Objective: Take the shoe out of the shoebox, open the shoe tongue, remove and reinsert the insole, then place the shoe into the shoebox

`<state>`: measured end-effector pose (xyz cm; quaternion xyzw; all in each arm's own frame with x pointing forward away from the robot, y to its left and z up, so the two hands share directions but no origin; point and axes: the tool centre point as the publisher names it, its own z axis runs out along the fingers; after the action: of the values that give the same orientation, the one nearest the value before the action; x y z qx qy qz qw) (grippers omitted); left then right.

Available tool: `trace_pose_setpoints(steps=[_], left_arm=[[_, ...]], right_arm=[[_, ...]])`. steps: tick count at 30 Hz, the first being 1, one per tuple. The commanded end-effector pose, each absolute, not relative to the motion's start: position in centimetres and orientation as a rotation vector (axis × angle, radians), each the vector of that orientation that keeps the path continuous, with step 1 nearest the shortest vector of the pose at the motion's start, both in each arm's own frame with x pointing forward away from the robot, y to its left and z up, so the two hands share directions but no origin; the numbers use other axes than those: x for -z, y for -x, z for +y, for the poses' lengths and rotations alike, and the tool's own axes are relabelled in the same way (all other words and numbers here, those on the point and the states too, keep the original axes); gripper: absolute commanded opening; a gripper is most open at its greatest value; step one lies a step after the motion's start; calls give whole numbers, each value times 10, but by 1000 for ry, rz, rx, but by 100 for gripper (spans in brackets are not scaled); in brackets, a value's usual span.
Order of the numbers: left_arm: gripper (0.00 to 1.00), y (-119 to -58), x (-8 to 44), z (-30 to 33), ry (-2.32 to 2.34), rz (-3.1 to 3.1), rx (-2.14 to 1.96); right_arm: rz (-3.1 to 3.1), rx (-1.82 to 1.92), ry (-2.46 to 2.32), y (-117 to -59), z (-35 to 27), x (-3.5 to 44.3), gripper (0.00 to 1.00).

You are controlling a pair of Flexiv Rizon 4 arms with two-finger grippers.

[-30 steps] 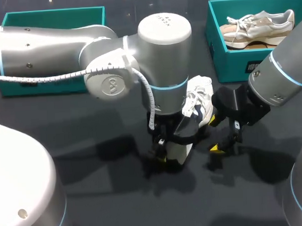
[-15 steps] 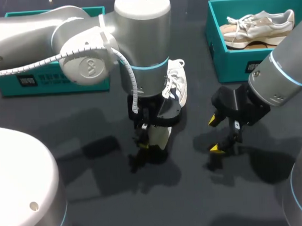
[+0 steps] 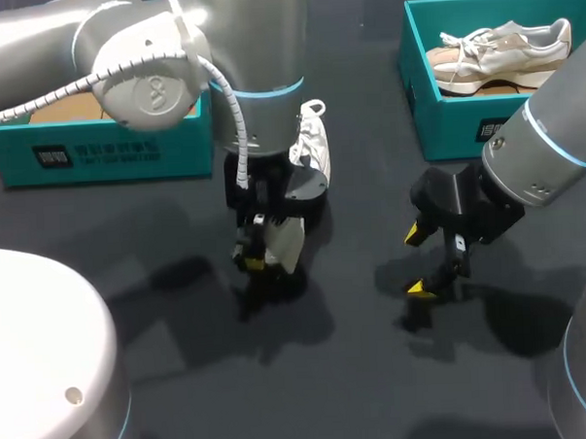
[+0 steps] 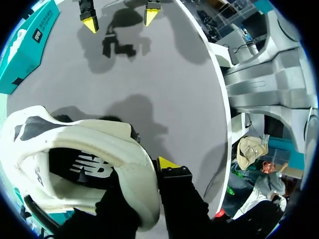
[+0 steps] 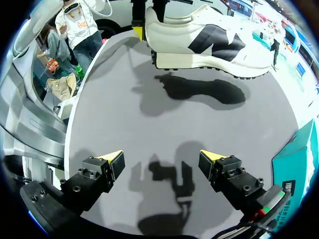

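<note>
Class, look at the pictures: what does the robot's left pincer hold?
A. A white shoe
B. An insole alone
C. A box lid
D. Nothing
A: the left pincer is shut on the heel of the shoe, which hangs clear of the table above its own shadow.

Midsection of shoe [image 3: 312, 148] hidden behind left arm [image 3: 257, 56]

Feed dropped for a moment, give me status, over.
Left fingers shut on shoe heel, shoe held clear of the table. Right fingers open, empty, above the table. Nothing seen in the way.
</note>
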<state>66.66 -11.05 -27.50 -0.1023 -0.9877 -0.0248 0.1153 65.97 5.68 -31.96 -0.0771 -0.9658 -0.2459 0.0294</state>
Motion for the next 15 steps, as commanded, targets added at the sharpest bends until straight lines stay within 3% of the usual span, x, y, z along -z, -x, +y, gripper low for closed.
trace_pose_setpoints(steps=[1, 15], left_arm=[[0, -683, 254, -100, 256, -2881, 74], [0, -709, 203, -87, 210, -2917, 35]], right_arm=[[-2981, 755, 240, -659, 57, 320, 100], [-2981, 755, 240, -659, 57, 320, 100]])
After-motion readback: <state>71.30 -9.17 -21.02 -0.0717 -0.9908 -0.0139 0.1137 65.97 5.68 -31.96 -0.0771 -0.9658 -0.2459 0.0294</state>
